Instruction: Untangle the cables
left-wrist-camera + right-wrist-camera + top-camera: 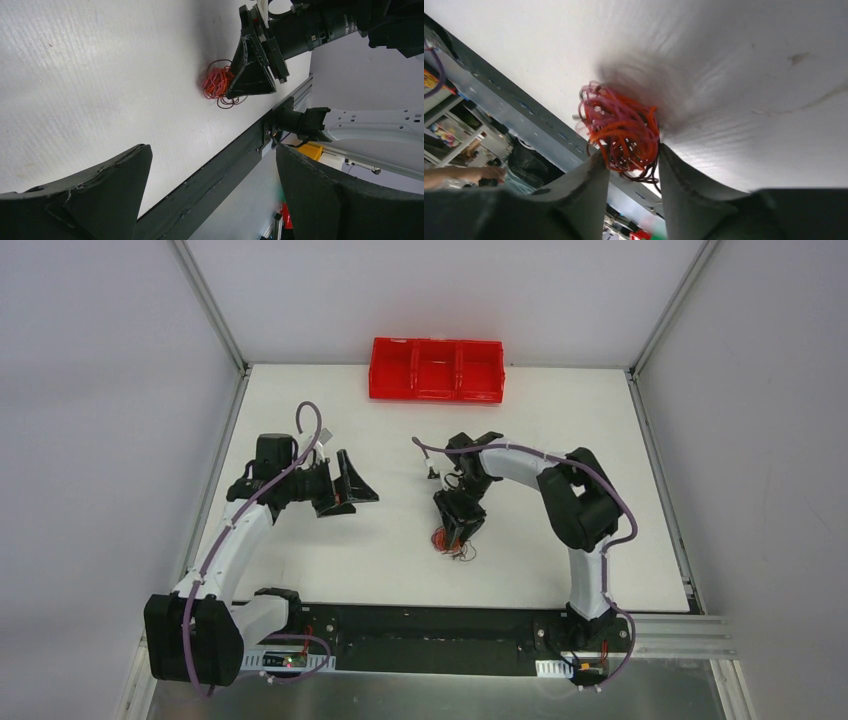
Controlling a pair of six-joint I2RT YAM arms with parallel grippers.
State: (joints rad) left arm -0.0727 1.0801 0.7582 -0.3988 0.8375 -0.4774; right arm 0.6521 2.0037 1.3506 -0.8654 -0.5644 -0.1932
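Now right fingers point(579, 195) pinch the knotted cables point(621, 130), left fingers point(100, 190) gape, red bin point(437, 370) beyond.

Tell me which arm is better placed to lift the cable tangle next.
Right, probably. The right gripper is down on the cable tangle, pinching it from both sides. The left gripper hangs open, apart from it.

Top view: cables point(460, 552) mostly hidden under right gripper point(455, 538), strands too small to separate | right wrist: cables blurred | left wrist: left gripper point(212, 150) fingers cut by bottom edge
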